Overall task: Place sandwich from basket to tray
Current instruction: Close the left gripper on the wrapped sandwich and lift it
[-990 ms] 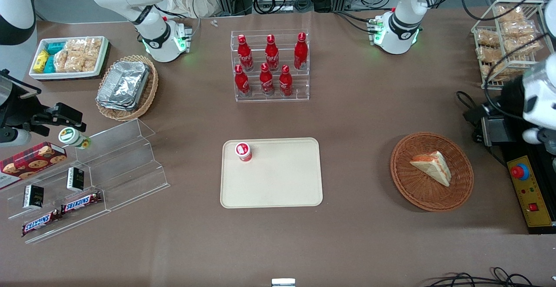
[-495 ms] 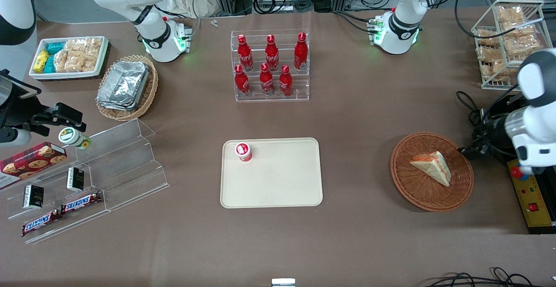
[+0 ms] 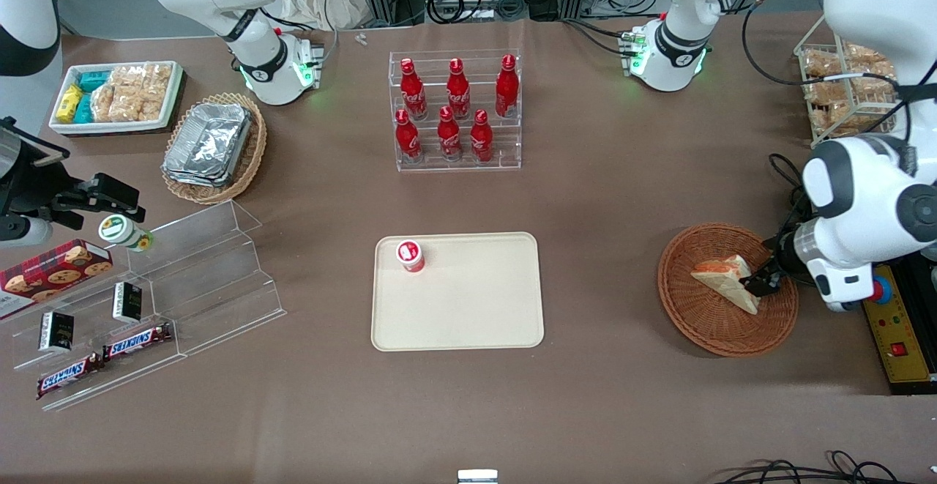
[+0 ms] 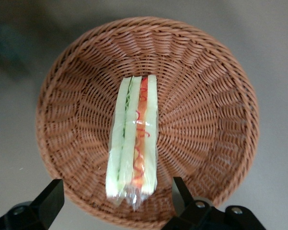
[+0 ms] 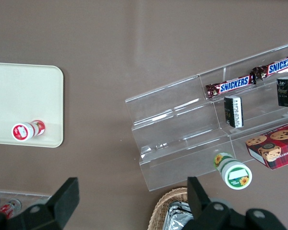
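The end effector is held spread above the basket, its fingers flanking the wrapped sandwich. A small red-and-white bottle is seen on the tray.

Front view: high, looking down across whole table, tray near centre, basket toward working arm's end. Left wrist view: close, straight down over basket, sandwich filling middle, gripper fingers wide apart at frame edge. Right wrist view: downward over tray corner. Tray shared by front and right wrist; basket by front and left wrist.
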